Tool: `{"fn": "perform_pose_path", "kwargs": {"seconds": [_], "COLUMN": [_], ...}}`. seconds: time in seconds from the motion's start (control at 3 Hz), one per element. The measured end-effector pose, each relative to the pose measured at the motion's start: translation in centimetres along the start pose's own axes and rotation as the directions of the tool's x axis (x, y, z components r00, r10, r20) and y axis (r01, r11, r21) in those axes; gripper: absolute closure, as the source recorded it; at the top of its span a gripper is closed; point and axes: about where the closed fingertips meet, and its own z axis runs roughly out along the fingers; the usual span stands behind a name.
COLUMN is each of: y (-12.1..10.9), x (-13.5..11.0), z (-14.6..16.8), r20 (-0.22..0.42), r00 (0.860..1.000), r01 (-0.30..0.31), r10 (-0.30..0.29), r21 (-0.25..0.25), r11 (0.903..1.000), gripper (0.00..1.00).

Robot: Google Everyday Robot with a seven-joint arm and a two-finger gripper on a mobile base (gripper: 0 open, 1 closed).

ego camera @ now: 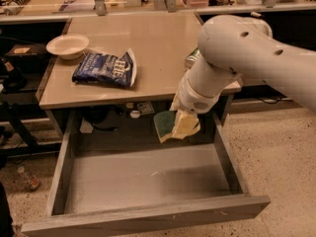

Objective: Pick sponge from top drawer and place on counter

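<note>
My gripper point(180, 124) hangs from the big white arm above the back right of the open top drawer point(143, 179). It is shut on the sponge point(164, 125), which shows its dark green face and yellow foam and is held in the air, just below the front edge of the counter point(148, 43). The drawer's grey bottom lies bare under it.
On the counter lie a blue chip bag point(104, 68) and a white bowl point(67, 45) at the left. A green can point(192, 58) at the right is mostly hidden behind my arm. A long pale shelf point(148, 6) with metal posts runs behind.
</note>
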Motion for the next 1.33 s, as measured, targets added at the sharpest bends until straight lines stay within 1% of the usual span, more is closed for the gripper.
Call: {"fn": "perform_pose_path", "kwargs": {"seconds": [0.33,0.67,1.0,1.33], "y": [-1.7,-3.2,-3.3,-5.9], "x": [-1.5,-3.5,-3.6,-4.5], "z": [-4.1,-6.6,-6.8,-7.3], "r20": [-0.046,-0.041,-0.039,-0.028], "r00": [0.999,0.996,0.995,0.995], "r01": [0.030,0.088,0.090,0.097], "r10": [-0.028,-0.085,-0.087,-0.094], "r21": [0.045,0.078,0.082,0.099], "r11": [0.9985,0.9931,0.9925,0.9904], "gripper": [1.00,1.00,1.00,1.00]}}
